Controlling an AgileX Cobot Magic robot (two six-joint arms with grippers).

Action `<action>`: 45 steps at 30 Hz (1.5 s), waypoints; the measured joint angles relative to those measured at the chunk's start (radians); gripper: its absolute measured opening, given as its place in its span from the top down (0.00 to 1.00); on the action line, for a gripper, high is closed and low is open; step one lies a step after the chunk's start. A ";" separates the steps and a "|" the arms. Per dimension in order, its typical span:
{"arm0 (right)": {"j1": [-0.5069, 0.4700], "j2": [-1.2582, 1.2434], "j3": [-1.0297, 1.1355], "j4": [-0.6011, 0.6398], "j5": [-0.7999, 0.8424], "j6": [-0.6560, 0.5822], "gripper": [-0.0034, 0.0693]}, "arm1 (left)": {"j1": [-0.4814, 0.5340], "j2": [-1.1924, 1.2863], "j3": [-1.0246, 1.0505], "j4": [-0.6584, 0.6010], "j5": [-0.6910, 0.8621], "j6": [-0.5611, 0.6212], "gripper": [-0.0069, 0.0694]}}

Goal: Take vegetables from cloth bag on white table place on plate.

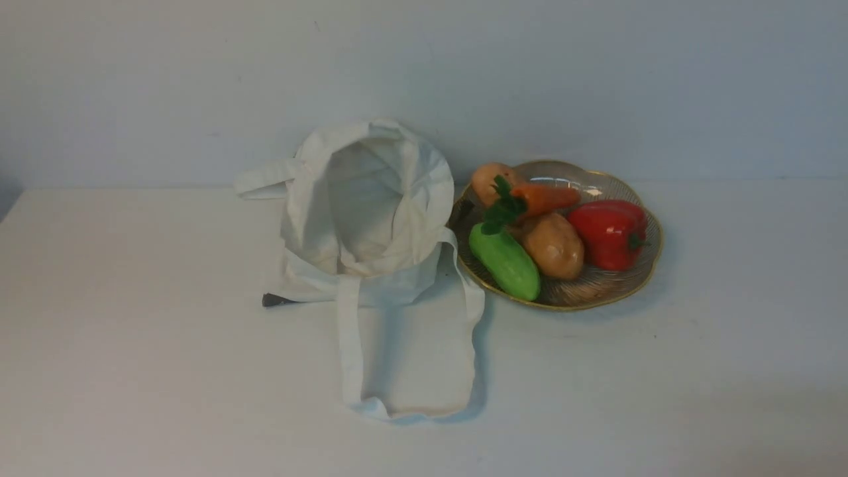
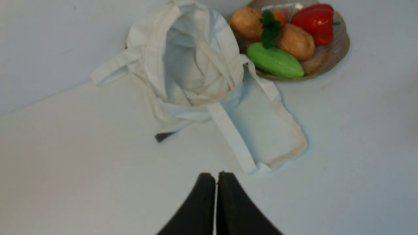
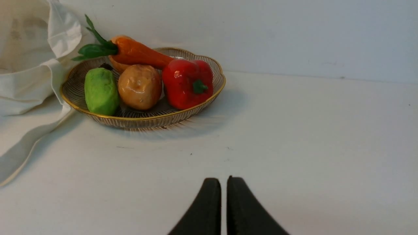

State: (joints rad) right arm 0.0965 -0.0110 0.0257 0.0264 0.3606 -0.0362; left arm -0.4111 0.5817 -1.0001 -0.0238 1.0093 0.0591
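The orange carrot (image 1: pixel 544 197) with its dark green top lies on the other vegetables in the gold-rimmed plate (image 1: pixel 633 278); it also shows in the right wrist view (image 3: pixel 137 52) and partly in the left wrist view (image 2: pixel 279 14). The white cloth bag (image 1: pixel 368 205) stands open just left of the plate, and what I see of its inside is empty. My left gripper (image 2: pixel 216 176) is shut and empty, above bare white table (image 1: pixel 132 371) short of the bag's strap. My right gripper (image 3: pixel 223 180) is shut and empty, short of the plate (image 3: pixel 143 119). Neither arm shows in the front view.
The plate also holds a green cucumber (image 1: pixel 507 262), two brown potatoes (image 1: pixel 553 245) and a red pepper (image 1: pixel 609 232). The bag's long strap loop (image 1: pixel 411 358) lies flat toward me. A small dark tab (image 1: pixel 275 300) sticks out at the bag's left. A pale wall stands behind.
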 joint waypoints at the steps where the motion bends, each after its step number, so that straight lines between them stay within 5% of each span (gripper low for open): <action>1: 0.000 0.000 0.000 0.000 0.000 0.000 0.92 | 0.000 -0.117 0.152 -0.002 -0.122 -0.005 0.92; 11: 0.000 0.000 0.000 0.000 0.000 0.000 0.92 | 0.000 -0.553 0.638 -0.005 -0.508 -0.094 0.92; 32: 0.000 0.000 0.000 0.000 0.000 0.000 0.92 | 0.009 -0.595 0.810 -0.010 -0.558 -0.090 0.92; 45: 0.000 0.000 0.000 0.000 0.000 0.000 0.92 | 0.373 -0.595 1.017 -0.049 -0.705 0.036 0.92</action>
State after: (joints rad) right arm 0.0965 -0.0110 0.0257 0.0264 0.3606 -0.0362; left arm -0.0383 -0.0134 0.0165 -0.0724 0.3039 0.0955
